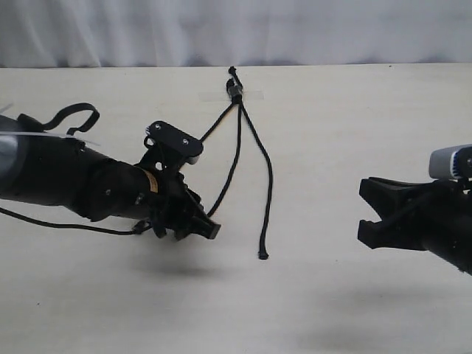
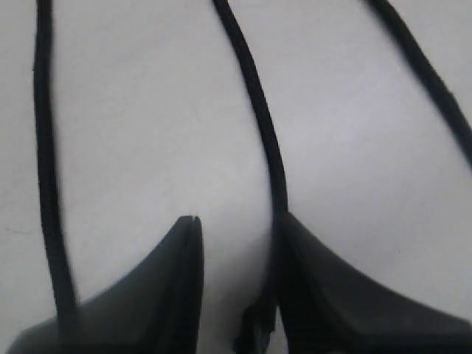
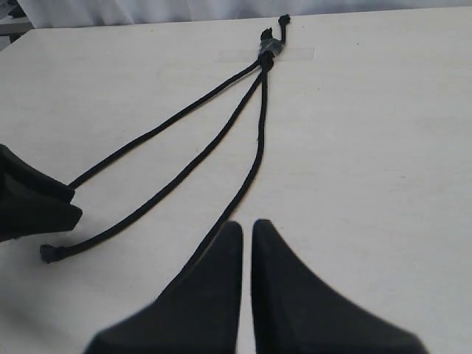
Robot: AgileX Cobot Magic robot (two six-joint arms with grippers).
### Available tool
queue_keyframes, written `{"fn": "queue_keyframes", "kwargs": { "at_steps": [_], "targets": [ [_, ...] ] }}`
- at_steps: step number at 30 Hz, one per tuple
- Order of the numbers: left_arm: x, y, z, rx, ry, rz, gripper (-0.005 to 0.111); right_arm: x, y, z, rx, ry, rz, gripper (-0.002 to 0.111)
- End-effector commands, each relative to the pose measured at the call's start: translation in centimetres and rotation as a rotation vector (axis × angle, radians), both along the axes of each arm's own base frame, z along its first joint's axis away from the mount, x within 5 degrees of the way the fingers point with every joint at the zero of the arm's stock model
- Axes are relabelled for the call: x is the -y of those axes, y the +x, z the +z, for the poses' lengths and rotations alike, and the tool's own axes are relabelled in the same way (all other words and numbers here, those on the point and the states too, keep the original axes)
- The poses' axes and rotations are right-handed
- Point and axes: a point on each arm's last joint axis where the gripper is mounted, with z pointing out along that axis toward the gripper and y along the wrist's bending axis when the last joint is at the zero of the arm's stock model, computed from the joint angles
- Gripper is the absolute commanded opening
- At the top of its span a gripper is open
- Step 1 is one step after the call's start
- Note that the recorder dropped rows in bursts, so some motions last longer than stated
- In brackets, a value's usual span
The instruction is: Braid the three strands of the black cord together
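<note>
The black cord is held by a strip of tape at its knotted end (image 1: 234, 90), and the three strands fan out toward me. My left gripper (image 1: 203, 226) is down at the table and open. The middle strand (image 2: 254, 118) runs along the inner face of one finger, and its knobby tip (image 2: 254, 333) lies between the fingers, not clamped. The left strand (image 2: 44, 147) passes outside the other finger. The right strand (image 1: 267, 184) lies free, ending at its tip (image 1: 262, 255). My right gripper (image 1: 361, 210) hovers far to the right, a thin gap between its fingers and nothing in it.
A smooth black cable (image 1: 70, 114) loops over the left arm and trails along the table (image 1: 51, 223). In the right wrist view the knot (image 3: 267, 50) is far ahead, and the right strand (image 3: 258, 147) disappears behind one of my fingers (image 3: 221, 280).
</note>
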Motion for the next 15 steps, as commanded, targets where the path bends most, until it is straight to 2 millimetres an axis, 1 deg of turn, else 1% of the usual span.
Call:
{"fn": "queue_keyframes", "kwargs": {
  "at_steps": [1, 8, 12, 14, 15],
  "targets": [
    [0.27, -0.04, -0.69, -0.017, 0.036, -0.046, 0.031, -0.13, 0.09, 0.14, 0.014, 0.002, 0.008, 0.004],
    [0.33, 0.03, -0.62, -0.023, 0.035, -0.043, 0.031, -0.13, 0.09, 0.14, 0.014, 0.002, 0.008, 0.004],
    [0.56, 0.2, -0.41, -0.083, 0.024, -0.004, 0.031, -0.13, 0.09, 0.14, 0.014, 0.002, 0.008, 0.004],
    [0.64, 0.36, -0.61, -0.086, 0.034, -0.014, 0.031, -0.15, 0.1, 0.17, 0.017, 0.004, 0.009, 0.004],
    [0.7, 0.43, -1.24, -0.106, 0.045, -0.016, 0.031, -0.15, 0.11, 0.19, 0.019, 0.005, 0.009, 0.004]
  ]
}}
